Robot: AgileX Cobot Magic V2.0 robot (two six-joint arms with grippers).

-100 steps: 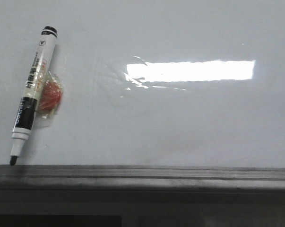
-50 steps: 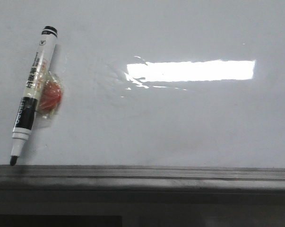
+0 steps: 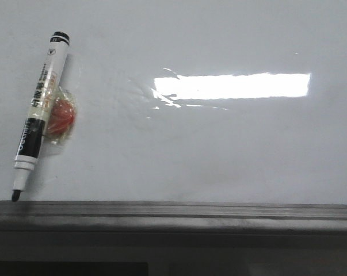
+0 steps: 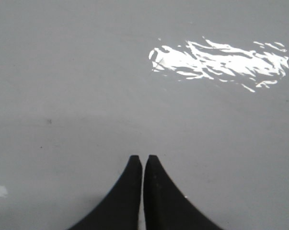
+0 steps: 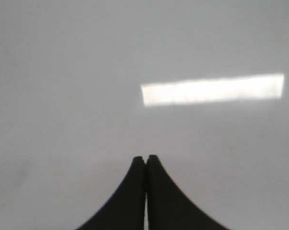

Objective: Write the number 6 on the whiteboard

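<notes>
The whiteboard [image 3: 219,149] fills nearly all of the front view, a glossy pale grey-white surface with a bright rectangular light reflection [image 3: 233,86] right of centre in its upper half. The sheen around the reflection's left end is slightly rippled. No drawn line shows anywhere on the board: the number 6 is not written on it.

At the far left of the board a marker [image 3: 39,114] lies slanted, its black cap end uppermost and its uncapped black tip pointing down, the tip touching or just above the dark grey ledge [image 3: 179,210] that runs along the board's lower edge. The marker's barrel is white with black printing and a black band near the tip end. Touching its right side, about halfway along, is a small red object in clear wrapping [image 3: 62,115]. Below the ledge the view turns dark, with nothing distinct.

Neither arm appears in the front view. In the left wrist view the left tool [image 4: 143,159] hangs over plain grey-white surface, its two black fingers pressed together with only a hairline between them, clenched on nothing; a broken, wavy patch of reflected light shows beyond it. In the right wrist view the right tool [image 5: 145,158] is likewise clenched and empty over a blurred pale surface carrying a clean bright bar of light.
</notes>
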